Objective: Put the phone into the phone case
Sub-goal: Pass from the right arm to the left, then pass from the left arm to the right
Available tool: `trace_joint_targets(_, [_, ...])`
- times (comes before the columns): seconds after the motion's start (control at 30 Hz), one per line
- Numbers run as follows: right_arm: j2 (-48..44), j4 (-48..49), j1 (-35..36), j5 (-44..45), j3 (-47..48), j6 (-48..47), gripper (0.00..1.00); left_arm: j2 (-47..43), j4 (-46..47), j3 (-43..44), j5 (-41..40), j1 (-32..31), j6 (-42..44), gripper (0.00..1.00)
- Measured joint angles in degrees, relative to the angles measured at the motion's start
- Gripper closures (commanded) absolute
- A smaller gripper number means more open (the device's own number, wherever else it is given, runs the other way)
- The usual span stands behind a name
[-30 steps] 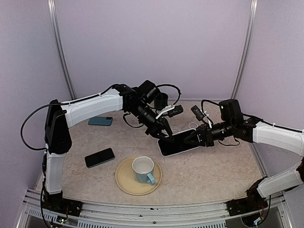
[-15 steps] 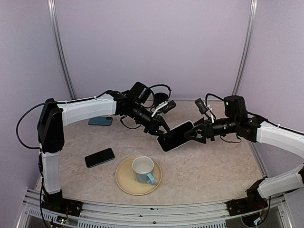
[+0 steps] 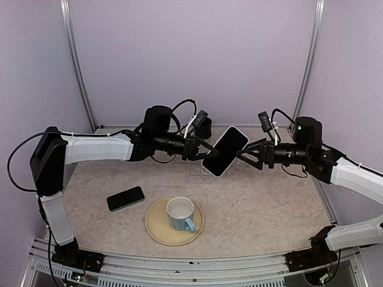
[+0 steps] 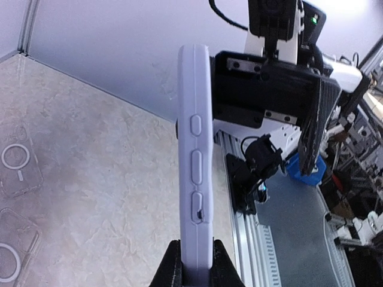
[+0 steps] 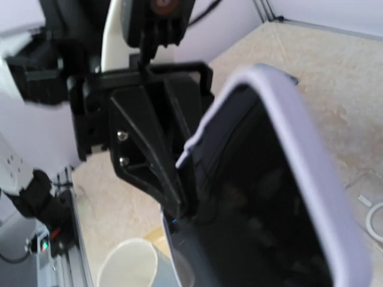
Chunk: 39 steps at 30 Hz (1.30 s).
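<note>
Overhead: pale lilac phone case (image 3: 224,152), held aloft and tilted above mid-table; left gripper (image 3: 204,158) clamped on its lower end, right gripper (image 3: 250,155) spread wide just beside the upper edge, holding nothing. Left wrist: case edge-on, three side buttons (image 4: 195,164) showing. Right wrist: phone (image 5: 263,221) inside, its dark screen framed by the rim, one corner possibly unseated. Judged light and rigid, glass fragile, rim soft and grippy; best taken by the long edges, clear of the buttons. No brand or writing legible.
</note>
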Motion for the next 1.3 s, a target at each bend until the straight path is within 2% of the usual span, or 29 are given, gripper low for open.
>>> trace_joint_targets(0.17, [-0.26, 5.07, 0.0, 0.94, -2.25, 4.2, 0.09, -0.92, 16.63, -6.43, -3.85, -0.09, -11.52, 1.0])
trace_joint_targets(0.53, [-0.11, 13.53, 0.0, 0.87, -4.61, 10.97, 0.17, -1.29, 41.16, -15.56, -12.7, -2.12, -26.21, 1.0])
trace_joint_targets(0.77, [1.33, 17.79, 0.0, 0.24, -4.72, 14.01, 0.35, -1.22, 53.57, -19.45, -18.27, -5.33, -32.26, 1.0])
trace_joint_targets(0.9, [3.08, 19.8, 0.0, -1.03, -4.74, 15.67, 0.45, -0.35, 58.29, -20.26, -21.05, -6.25, -34.69, 1.0])
trace_joint_targets(1.17, [4.7, 21.27, 0.24, -2.51, -4.72, 16.28, 0.51, 2.03, 61.35, -20.33, -25.4, -7.06, -36.7, 1.0])
trace_joint_targets(1.23, [5.35, 21.4, 0.39, -2.82, -4.63, 16.26, 0.56, 2.45, 61.46, -20.33, -25.97, -7.21, -37.27, 1.0])
trace_joint_targets(1.3, [6.08, 21.51, 0.5, -3.08, -4.5, 16.06, 0.67, 2.89, 61.68, -20.33, -26.29, -7.32, -37.66, 1.0])
